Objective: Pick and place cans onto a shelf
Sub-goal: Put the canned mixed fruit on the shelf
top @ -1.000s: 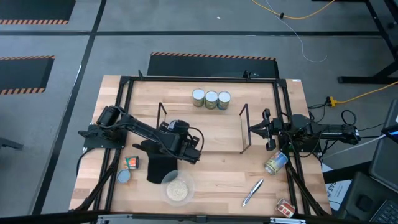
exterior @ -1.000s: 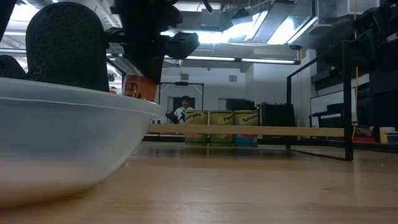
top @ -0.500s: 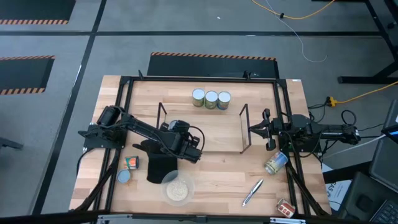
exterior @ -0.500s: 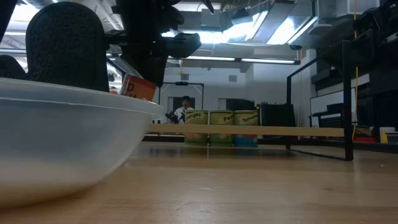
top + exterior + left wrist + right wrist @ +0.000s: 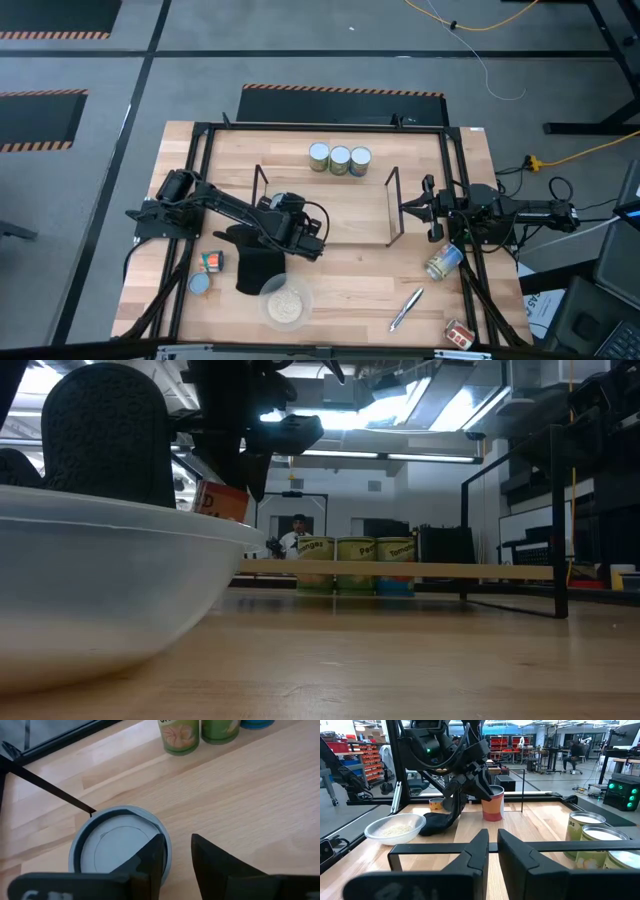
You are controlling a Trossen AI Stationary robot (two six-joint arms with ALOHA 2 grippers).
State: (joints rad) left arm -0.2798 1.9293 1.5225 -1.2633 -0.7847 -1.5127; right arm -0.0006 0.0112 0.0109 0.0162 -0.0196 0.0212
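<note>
Open at a can's rim, the left hand (image 5: 300,232) sits at the shelf's left end, its fingers (image 5: 150,862) parted over the edge of the pale blue-grey top. That red-labelled can (image 5: 493,802) stands upright on the lower board of the shelf (image 5: 391,207), just inside the black wire end frame. Just in front of the left arm lies a dark cloth-like object (image 5: 257,267), touching a clear bowl of pale grains (image 5: 286,303). Two more cans lie near the tabletop's (image 5: 350,275) left front corner: one with a red label (image 5: 211,261) and one showing a pale blue top (image 5: 200,284). Three green-labelled cans (image 5: 339,159) stand in a row behind the shelf. The right hand (image 5: 408,207) waits at the shelf's right end, its fingers close together with a narrow gap, holding nothing. Near it another can (image 5: 443,261) lies tipped on its side, with a silver pen (image 5: 405,309) and a red-labelled can (image 5: 459,333) further forward.
</note>
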